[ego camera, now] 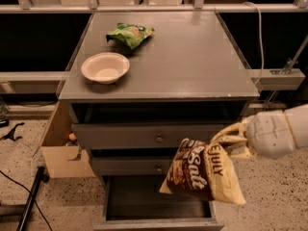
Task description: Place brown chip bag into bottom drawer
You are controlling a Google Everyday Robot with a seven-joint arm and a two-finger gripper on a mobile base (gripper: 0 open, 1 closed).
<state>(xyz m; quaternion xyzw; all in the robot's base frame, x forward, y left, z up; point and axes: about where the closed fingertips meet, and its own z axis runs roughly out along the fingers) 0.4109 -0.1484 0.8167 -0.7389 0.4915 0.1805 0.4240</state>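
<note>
A grey cabinet (192, 66) stands on speckled floor (274, 191), a cardboard box (57, 160) just beside it.

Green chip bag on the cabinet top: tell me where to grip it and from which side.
Pinch the green chip bag at its puffed middle, probably from above: it lies flat on the cabinet top, leaving no edge to slide under. The gripper is low right, holding the brown chip bag.

At right, gripper (242, 141) with brown chip bag (204, 173) above bottom drawer (139, 202)
</note>
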